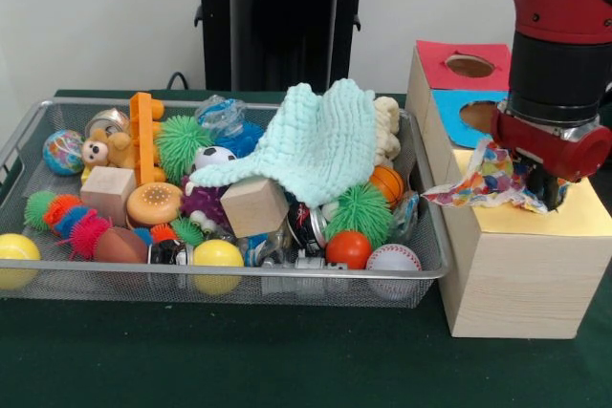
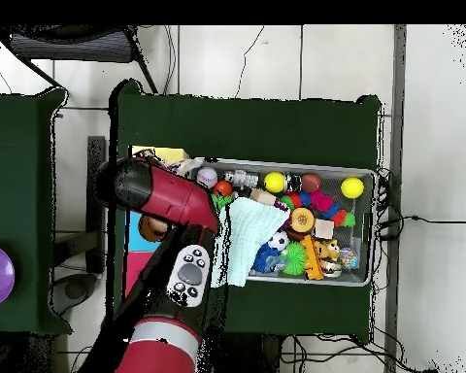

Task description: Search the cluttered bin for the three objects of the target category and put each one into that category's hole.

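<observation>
- Right side of the front view: my gripper [image 1: 543,188] sits low over the yellow top [image 1: 564,217] of the wooden box [image 1: 521,279], clamped on a polka-dot cloth [image 1: 488,182].
- Most of that cloth spills leftward off the gripper, one corner hanging out past the box's left edge, toward the wire bin [image 1: 287,279].
- I can't see the hole in the yellow top; arm and cloth cover it. So I can't tell whether the gripper is actually centred over it.
- Risk 1: if I release now, I judge the limp cloth drapes over the rim or the yellow top instead of dropping through, because so much of it lies sideways.
- Risk 2: the overhanging corner could drag the whole cloth off the left edge, into the gap between box and bin.
- Risk 3: fabric may snag on the gripper when it opens and lift back out as I retract.
- Risk 4: pushing lower to stuff it in could knock the box; it looks free-standing on the green bench [image 1: 287,360].
- Blue cut-out [image 1: 478,117] and red cut-out [image 1: 469,66] sit behind, upper right; a badly aimed drop could land there.
- Other dotted cloths: none visible in the bin. The mint waffle cloth [image 1: 311,145] covers the middle of the pile and may hide them.
- Overhead view: the arm [image 2: 164,194] blocks the box at centre left, no help on alignment.
</observation>
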Robot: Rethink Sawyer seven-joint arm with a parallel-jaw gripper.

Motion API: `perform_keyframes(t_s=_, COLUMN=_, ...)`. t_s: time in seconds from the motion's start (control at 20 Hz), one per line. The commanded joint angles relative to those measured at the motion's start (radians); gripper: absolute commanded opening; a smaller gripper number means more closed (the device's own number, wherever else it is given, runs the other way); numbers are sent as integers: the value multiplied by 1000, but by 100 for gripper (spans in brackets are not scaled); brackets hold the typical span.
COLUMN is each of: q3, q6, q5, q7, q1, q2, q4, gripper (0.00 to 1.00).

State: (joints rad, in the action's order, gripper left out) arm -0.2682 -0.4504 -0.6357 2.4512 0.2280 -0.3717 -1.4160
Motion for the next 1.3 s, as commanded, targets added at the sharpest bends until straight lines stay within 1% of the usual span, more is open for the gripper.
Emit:
perform_keyframes(t_s=0.05, q3=170, q6=-60, q5=-27, q7=103, q1=-89, q2=74, q4=-1, gripper=0)
perform_keyframes(t_s=0.2, q3=181, q6=-77, q5=-10, q7=94, q1=-104, q2=83, q4=11, gripper=0)
perform_keyframes(t_s=0.3, q3=125, q6=-123, q5=35, q7=100, q1=-87, q2=114, q4=57, gripper=0)
perform_keyframes(t_s=0.35, q3=60, q6=-178, q5=84, q7=98, q1=-64, q2=143, q4=95, gripper=0)
perform_keyframes(t_s=0.45, q3=40, q6=-199, q5=109, q7=85, q1=-56, q2=156, q4=87, gripper=0)
perform_keyframes(t_s=0.65, q3=80, q6=-186, q5=109, q7=68, q1=-68, q2=165, q4=53, gripper=0)
perform_keyframes(t_s=0.9, q3=95, q6=-189, q5=106, q7=84, q1=-70, q2=170, q4=62, gripper=0)
perform_keyframes(t_s=1.0, q3=117, q6=-205, q5=101, q7=80, q1=-76, q2=161, q4=51, gripper=0)
perform_keyframes(t_s=1.1, q3=136, q6=-212, q5=92, q7=74, q1=-82, q2=142, q4=30, gripper=0)
perform_keyframes(t_s=1.15, q3=154, q6=-213, q5=90, q7=52, q1=-90, q2=123, q4=13, gripper=0)
perform_keyframes(t_s=1.2, q3=158, q6=-211, q5=87, q7=50, q1=-92, q2=106, q4=-6, gripper=0)
perform_keyframes(t_s=1.3, q3=129, q6=-218, q5=88, q7=81, q1=-71, q2=58, q4=-32, gripper=0)
